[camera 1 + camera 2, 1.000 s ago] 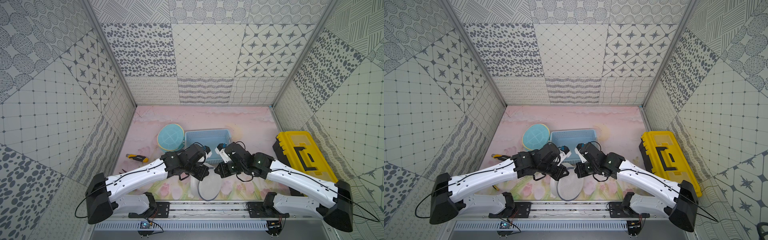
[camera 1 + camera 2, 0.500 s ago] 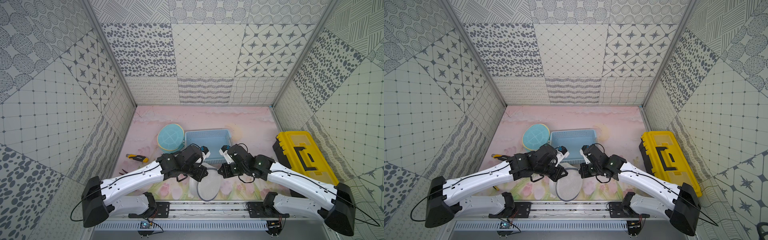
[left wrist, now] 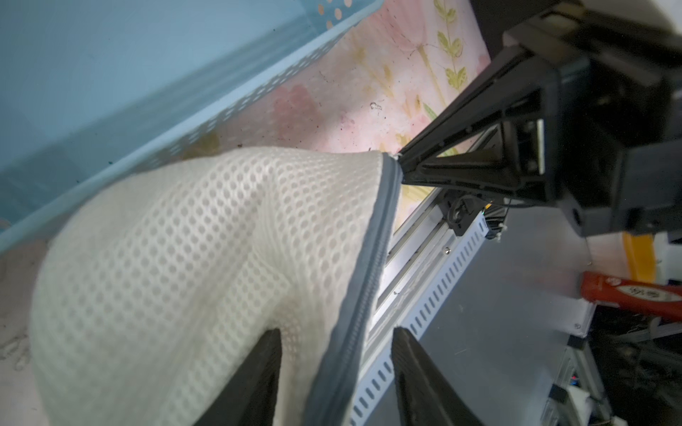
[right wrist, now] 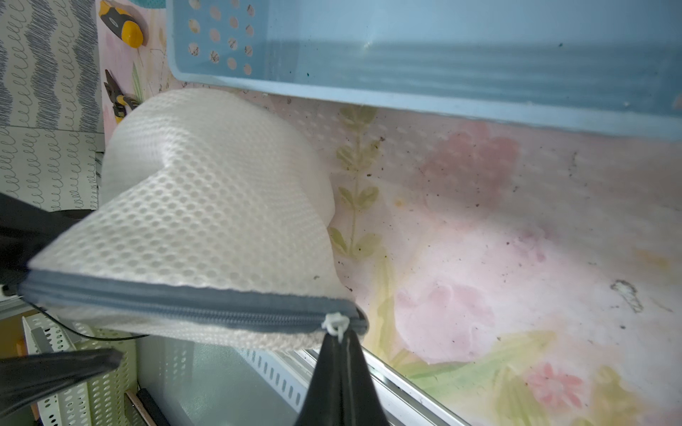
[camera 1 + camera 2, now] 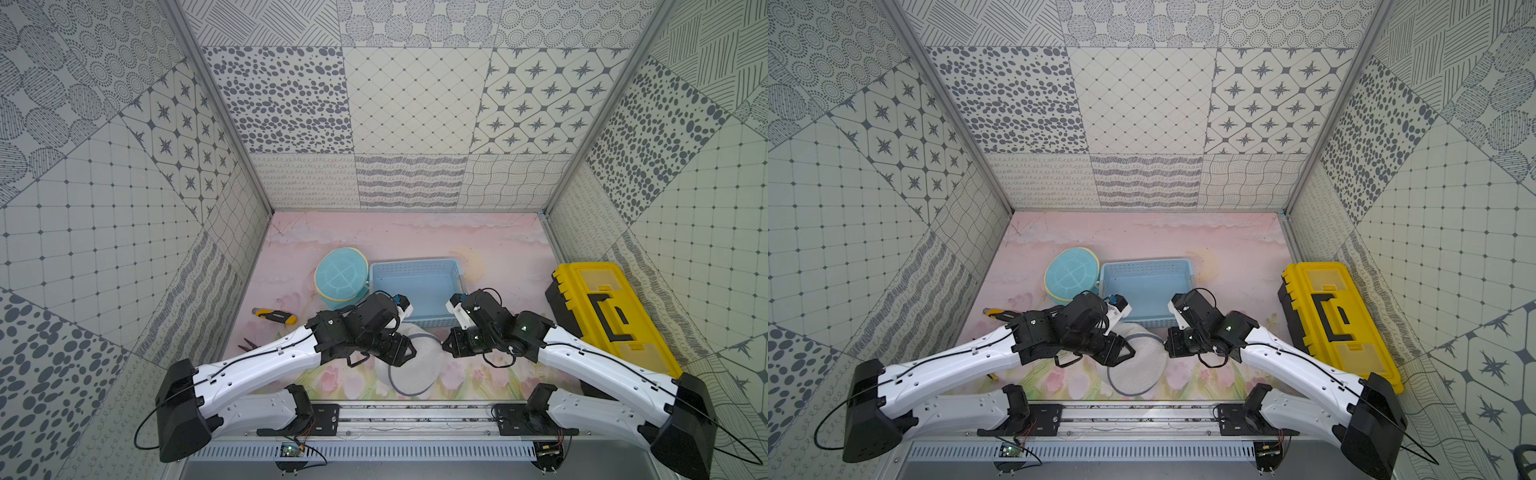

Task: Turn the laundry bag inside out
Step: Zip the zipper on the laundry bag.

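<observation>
The left arm [image 5: 257, 365] and right arm [image 5: 602, 365] reach inward to the laundry bag [image 5: 415, 365], 6 o'clock of the blue basket [image 5: 415, 262]. The left jaws gape astride its zipper [image 3: 369, 265]; the right jaws pinch its pull [image 4: 335, 326].

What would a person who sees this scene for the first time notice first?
Probably the white mesh laundry bag at the front middle, between the two arms; the right arm's fingers pinch its zipper pull, and the left arm's fingers stand open around its grey edge. Next comes the bright yellow toolbox at the right side, and the blue basket just behind the bag.
</observation>
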